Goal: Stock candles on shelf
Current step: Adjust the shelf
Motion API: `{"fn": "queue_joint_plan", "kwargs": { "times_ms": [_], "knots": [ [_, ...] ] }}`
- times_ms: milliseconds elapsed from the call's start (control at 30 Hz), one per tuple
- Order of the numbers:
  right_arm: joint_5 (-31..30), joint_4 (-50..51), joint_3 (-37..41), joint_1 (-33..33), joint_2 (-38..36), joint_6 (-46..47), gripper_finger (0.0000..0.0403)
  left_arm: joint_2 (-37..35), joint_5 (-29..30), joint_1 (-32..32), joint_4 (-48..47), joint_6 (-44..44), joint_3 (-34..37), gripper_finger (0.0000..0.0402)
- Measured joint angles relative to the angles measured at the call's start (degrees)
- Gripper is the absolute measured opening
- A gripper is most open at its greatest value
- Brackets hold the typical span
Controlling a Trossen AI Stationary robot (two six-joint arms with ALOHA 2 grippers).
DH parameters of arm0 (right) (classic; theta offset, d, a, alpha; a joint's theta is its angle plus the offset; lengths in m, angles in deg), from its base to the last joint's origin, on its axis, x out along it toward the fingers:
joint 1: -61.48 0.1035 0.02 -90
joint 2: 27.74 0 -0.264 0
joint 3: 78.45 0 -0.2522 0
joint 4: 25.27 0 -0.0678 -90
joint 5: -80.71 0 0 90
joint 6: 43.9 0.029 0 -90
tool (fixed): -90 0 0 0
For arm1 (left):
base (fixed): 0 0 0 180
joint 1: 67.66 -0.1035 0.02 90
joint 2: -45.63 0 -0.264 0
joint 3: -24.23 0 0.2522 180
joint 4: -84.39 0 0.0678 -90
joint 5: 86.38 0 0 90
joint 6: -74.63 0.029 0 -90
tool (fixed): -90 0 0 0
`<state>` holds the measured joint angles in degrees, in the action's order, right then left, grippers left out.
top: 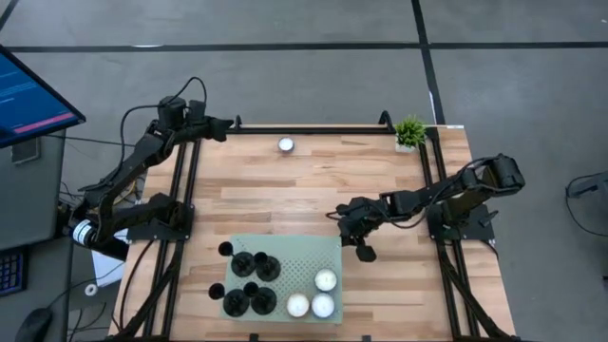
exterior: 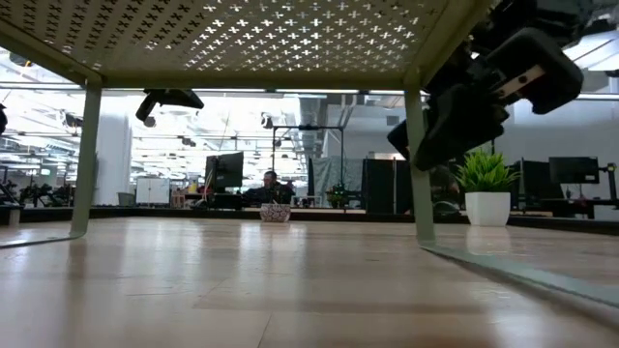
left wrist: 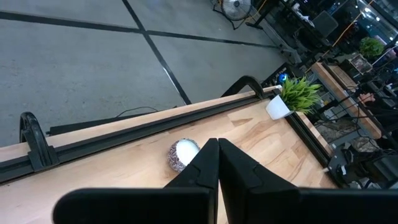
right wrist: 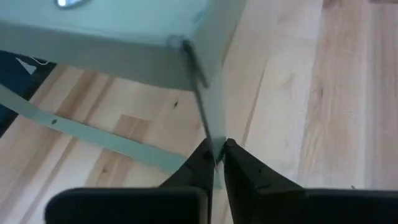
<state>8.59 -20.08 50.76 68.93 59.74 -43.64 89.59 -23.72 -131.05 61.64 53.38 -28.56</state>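
Your right end effector sits at the right-hand edge of the pale green perforated shelf, near its far right corner, with the arm reaching in from the right side of the wooden surface. In the right wrist view its two dark fingers are pinched together with nothing but a sliver of the shelf's leg showing between the tips; you can see the shelf's corner and leg just ahead of them, and the fingers clamp the leg.

Three candles stand on the shelf's near right part: one a little farther back, two side by side at the front edge. On the shelf's left half you have a cluster of black cylindrical holders.

The fourth candle rests alone on the surface near the far rail, well apart from the shelf. Your left end effector hangs above the far left corner of the surface; in the left wrist view its fingers are pressed together and empty, pointing toward that lone candle.

A small potted plant stands at the far right corner.
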Motion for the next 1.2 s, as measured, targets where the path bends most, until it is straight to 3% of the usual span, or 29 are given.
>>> {"fn": "queue_joint_plan", "kwargs": {
  "times_ms": [433,767,1033,1200],
  "knots": [
    [1.6,0.1,-0.1,-3.9,0.3,-7.4,0.0013,0.0,0.0,0.0,0.0,0.0,0.0,0.0006],
    [7.0,-0.1,-5.5,-4.4,8.2,-10.2,0.0011,0.0,0.0,-0.1,0.0,0.1,0.0,0.0006],
    [6.7,-0.2,-5.5,-7.0,8.4,-11.3,0.0001,0.0,0.0,-0.1,0.0,1.5,0.0,0.0006],
    [6.5,-0.2,-5.5,-7.2,8.4,-11.3,0.002,0.0,0.0,-0.4,0.0,1.5,0.0,0.0006]
  ]
}}
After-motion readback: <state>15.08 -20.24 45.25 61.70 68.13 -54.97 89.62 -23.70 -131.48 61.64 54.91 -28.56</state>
